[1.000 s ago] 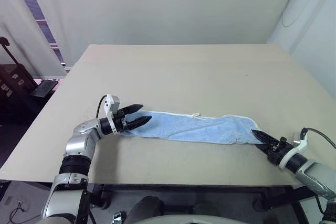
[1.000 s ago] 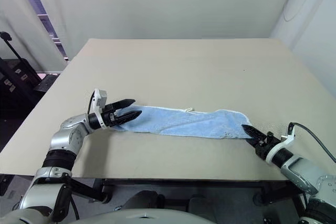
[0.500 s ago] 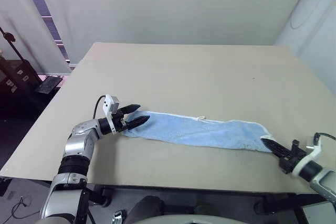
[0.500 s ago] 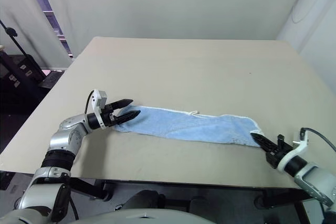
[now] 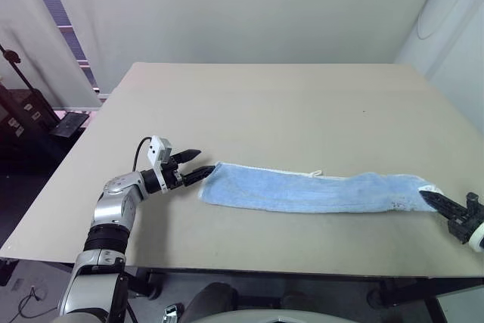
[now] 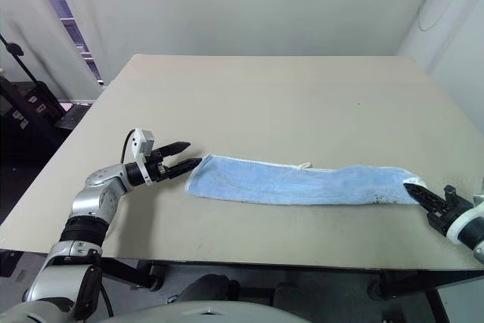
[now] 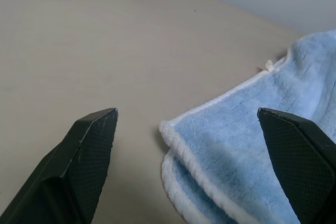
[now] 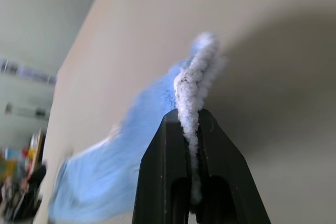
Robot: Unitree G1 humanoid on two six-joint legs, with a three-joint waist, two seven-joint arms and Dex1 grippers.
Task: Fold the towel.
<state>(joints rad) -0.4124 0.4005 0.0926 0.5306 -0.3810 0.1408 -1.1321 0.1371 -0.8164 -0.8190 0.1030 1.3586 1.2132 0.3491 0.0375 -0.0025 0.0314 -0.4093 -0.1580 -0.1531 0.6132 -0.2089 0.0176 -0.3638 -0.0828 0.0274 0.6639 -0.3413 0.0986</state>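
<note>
Along the near part of the table (image 5: 302, 104) the towel (image 5: 310, 191) lies stretched left to right. Right gripper (image 5: 432, 199) reaches in low, pinching its right end; left gripper (image 5: 196, 171) points level, fingers spread, just beside its left end.

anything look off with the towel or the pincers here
Nothing damaged. The towel lies stretched in a long strip, its far end clamped in the right pincer; the open left pincer sits just short of the other end, not touching it.

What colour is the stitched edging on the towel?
White edging on the light blue towel, clearest in the left wrist view.
</note>
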